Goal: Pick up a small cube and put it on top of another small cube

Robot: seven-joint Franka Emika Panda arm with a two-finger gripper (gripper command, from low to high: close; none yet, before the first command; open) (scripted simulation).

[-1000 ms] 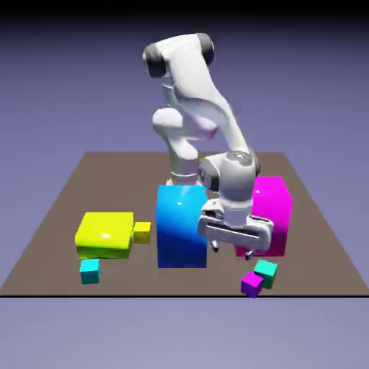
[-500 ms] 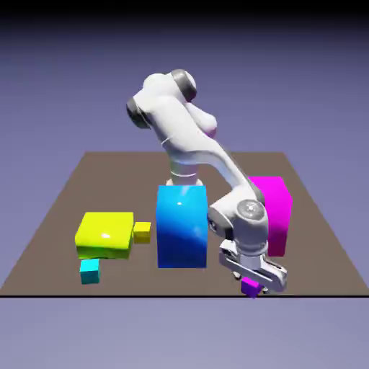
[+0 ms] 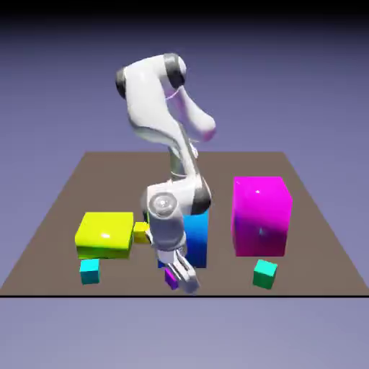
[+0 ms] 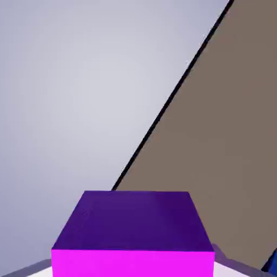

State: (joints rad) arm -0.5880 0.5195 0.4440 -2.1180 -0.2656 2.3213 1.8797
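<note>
The pincer (image 3: pixel 177 278) grips the purple cube (image 3: pixel 171 277), clear of the worktop (image 3: pixel 58 209) before the blue block (image 3: pixel 194 238); the cube fills the hand view's bottom. The yellow cube (image 3: pixel 140 231) sits beside the yellow block (image 3: pixel 104 233).

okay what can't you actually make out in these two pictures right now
- Tool fingertips: hidden in the hand view by the purple cube filling the bottom.
- Small yellow cube: exterior view, partly covered by the arm.
- Blue block: exterior view, mostly behind the arm; hand view, only a sliver at the corner.
</note>
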